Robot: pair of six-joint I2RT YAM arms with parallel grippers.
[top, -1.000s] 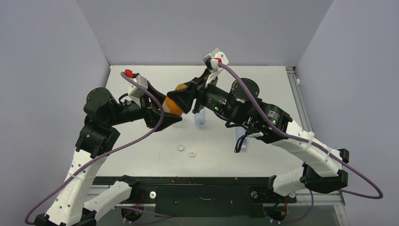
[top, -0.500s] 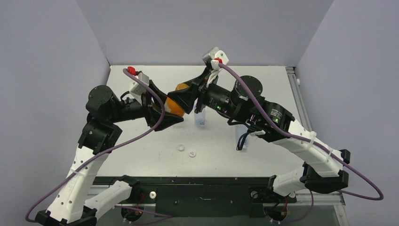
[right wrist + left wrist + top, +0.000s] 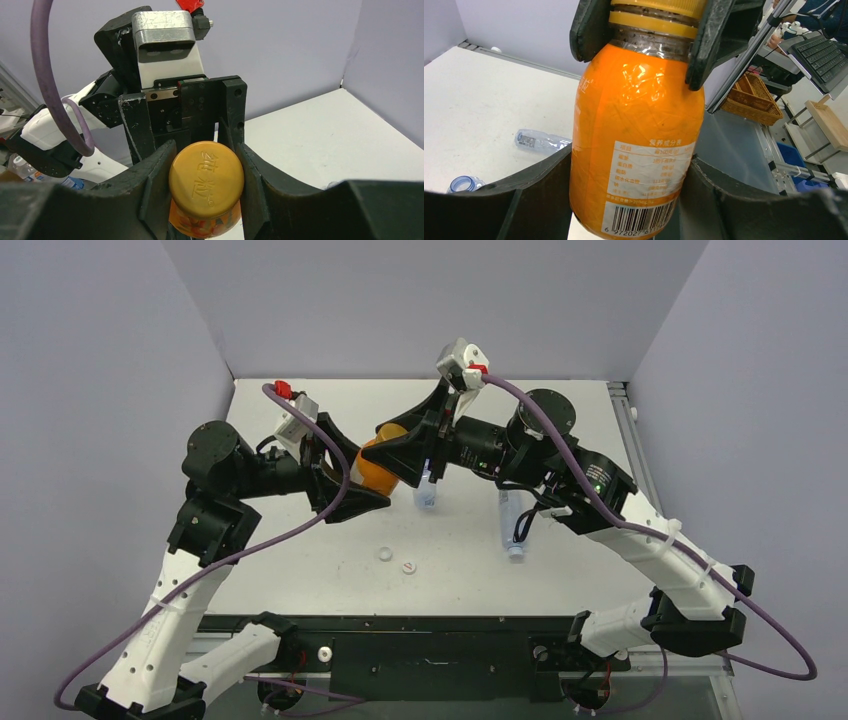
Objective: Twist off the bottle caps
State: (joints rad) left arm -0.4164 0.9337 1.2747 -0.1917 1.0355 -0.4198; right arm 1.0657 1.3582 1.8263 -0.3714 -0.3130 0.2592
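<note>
The golden cap [image 3: 206, 172] sits on the orange bottle [image 3: 639, 135], which hangs tilted in the air above the middle of the table [image 3: 300, 570], between the two arms. The right gripper [image 3: 388, 452] pinches the cap by its sides, one finger on each flank. The left gripper [image 3: 362, 472] clamps the bottle's lower body across the label.

The shrink-wrapped film looks glossy and probably slick, so the body may spin in the left grip when the cap is twisted. A firm hold low on the straight wall suits it. The bottle looks stiff enough not to buckle. A ring under the cap may resist at first. The cap is best taken squarely across its rim.

One clear bottle [image 3: 425, 492] lies on the table below the orange one, and another [image 3: 511, 525] lies farther right. Two white caps [image 3: 386, 553] [image 3: 407, 566] lie loose nearer the arm bases.
</note>
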